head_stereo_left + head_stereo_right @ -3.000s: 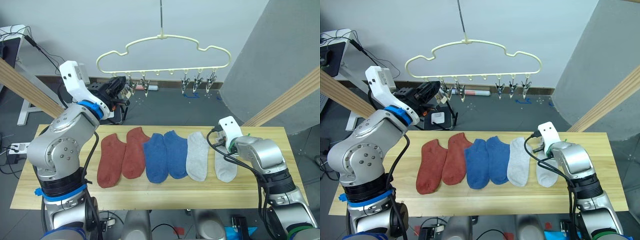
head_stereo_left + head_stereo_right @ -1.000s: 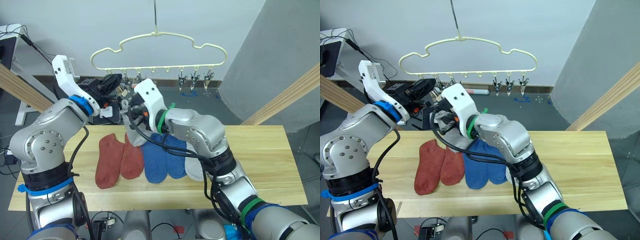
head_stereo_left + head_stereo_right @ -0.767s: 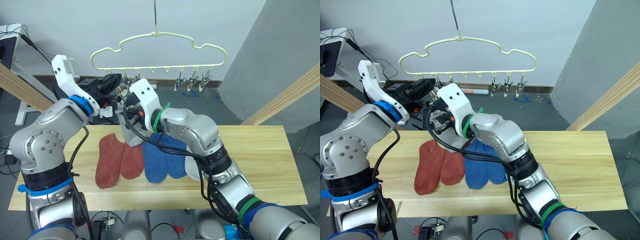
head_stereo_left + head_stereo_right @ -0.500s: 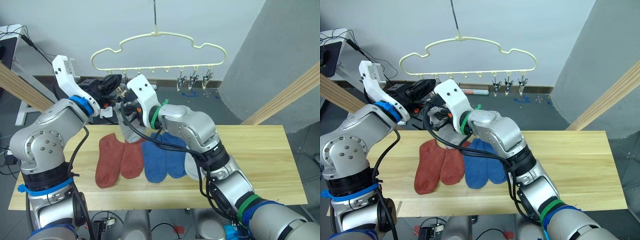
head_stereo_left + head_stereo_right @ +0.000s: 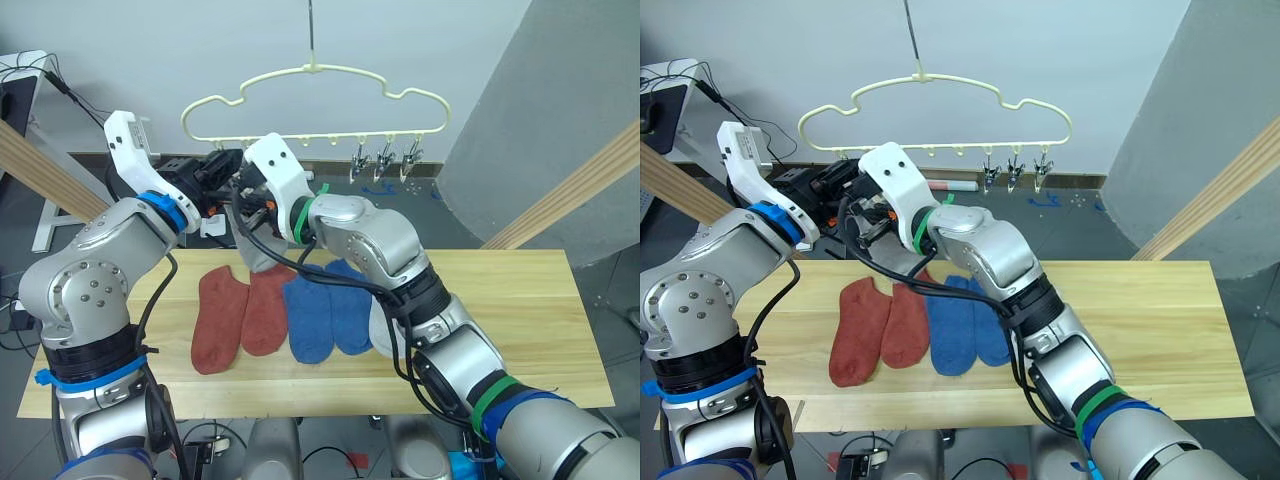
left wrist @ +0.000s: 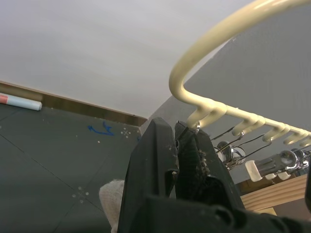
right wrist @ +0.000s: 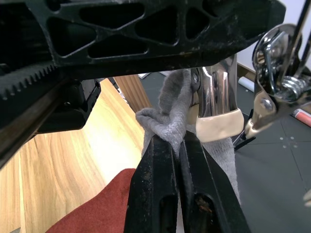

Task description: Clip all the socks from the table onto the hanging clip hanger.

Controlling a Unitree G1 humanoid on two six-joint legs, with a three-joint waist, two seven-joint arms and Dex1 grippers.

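Right fingers (image 7: 177,145) pinching grey sock (image 7: 170,114) just beside clip (image 7: 217,109); left fingers (image 6: 177,145) pressed together. Risk: slipping before clip bites.

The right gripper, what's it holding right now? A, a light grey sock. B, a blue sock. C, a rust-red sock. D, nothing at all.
A: in the right wrist view the right gripper has its jaws shut on a fold of the light grey sock, lifted up beside a silver clip; the two rust-red socks and two blue socks lie on the table.
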